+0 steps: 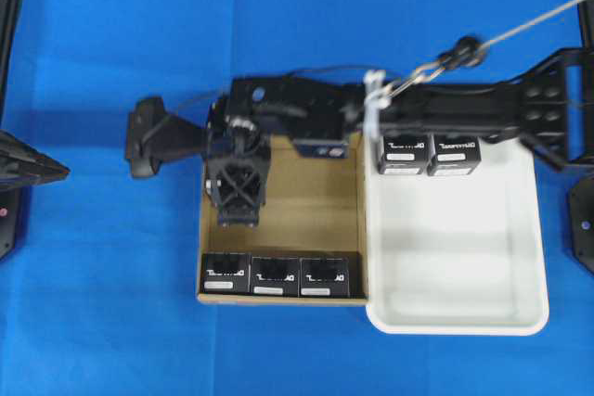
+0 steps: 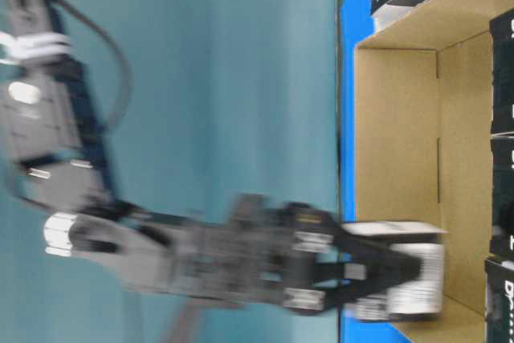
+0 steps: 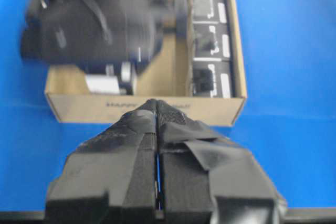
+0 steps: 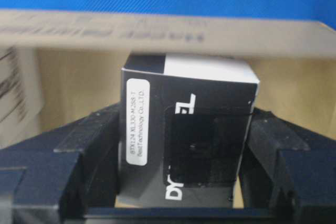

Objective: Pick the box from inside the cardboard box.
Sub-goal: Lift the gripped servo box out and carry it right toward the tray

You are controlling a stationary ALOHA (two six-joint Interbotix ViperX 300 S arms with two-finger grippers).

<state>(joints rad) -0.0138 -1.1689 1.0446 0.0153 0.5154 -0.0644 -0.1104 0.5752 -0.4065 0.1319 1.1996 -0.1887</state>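
I have the right gripper point(image 4: 184, 182) clamped on the box point(image 4: 189, 135), low inside the cardboard box point(image 1: 316, 197) at its left side. Lifting it out remains. My left gripper point(image 3: 157, 114) sits closed, well clear.

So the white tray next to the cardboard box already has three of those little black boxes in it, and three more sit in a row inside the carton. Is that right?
Not quite. The overhead view shows two black boxes in the white tray, not three, side by side at its far end. The rest holds: three more sit in a row inside the cardboard box.
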